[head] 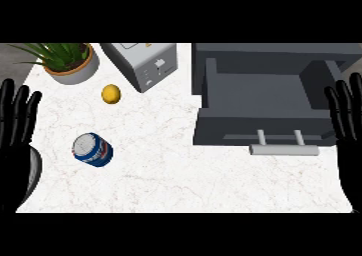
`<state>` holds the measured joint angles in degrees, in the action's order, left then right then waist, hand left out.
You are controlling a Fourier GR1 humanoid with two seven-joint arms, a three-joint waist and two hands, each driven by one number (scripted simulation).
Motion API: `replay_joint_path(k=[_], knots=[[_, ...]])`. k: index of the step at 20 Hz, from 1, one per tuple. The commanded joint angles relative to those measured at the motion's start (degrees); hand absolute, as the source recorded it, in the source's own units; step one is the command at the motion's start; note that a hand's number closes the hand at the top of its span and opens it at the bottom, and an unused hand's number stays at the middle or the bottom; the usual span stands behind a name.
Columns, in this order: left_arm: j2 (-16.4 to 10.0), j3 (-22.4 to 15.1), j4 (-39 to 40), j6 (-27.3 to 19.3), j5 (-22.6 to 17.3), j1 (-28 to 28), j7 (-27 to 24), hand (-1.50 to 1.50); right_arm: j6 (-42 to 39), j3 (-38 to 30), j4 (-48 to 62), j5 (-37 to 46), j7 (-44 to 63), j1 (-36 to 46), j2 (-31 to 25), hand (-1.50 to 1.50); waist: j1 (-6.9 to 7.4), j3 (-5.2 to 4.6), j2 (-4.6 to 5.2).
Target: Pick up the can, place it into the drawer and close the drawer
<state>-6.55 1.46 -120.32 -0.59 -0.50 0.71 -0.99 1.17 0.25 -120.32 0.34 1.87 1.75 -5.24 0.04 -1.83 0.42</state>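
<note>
Can (92, 149) sits near lemon (111, 93), drawer (265, 131) open (left hand (10, 145), right hand (354, 135) straight-fingered).

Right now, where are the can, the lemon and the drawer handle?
can (92, 150), head view, middle of its body
lemon (111, 94), head view, centre of its skin
drawer handle (283, 150), head view, middle of the bar

The 2 robot hands rest open, 1 at each side of the tabletop (184, 175). The left robot hand (10, 150) lies over the tabletop's left edge, its black fingers straight, slightly spread and pointing toward the tabletop's far side. The right robot hand (354, 145) lies over the tabletop's right edge in the same pose, fingers straight, tips toward the far side.
</note>
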Motion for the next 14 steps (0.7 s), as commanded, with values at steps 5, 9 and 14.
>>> replay_joint_path(k=[5,9,14], knots=[[2.29,-2.54,3.95,-1.71,2.97,-6.80,0.40,-1.50,1.92,1.70,2.23,4.86,-2.66,1.16,1.59,-1.50,-0.24,1.84,-0.38],[3.63,-3.31,5.59,-5.25,5.88,3.37,13.60,-1.50,1.50,-0.98,3.48,1.18,9.63,-4.25,0.31,-1.50,-0.33,1.88,-0.19],[4.60,-7.85,-1.83,-7.94,12.15,2.05,24.84,-1.50,-0.60,-3.04,0.22,-0.66,8.30,-10.08,-0.84,-1.50,-0.30,1.88,-0.50]])
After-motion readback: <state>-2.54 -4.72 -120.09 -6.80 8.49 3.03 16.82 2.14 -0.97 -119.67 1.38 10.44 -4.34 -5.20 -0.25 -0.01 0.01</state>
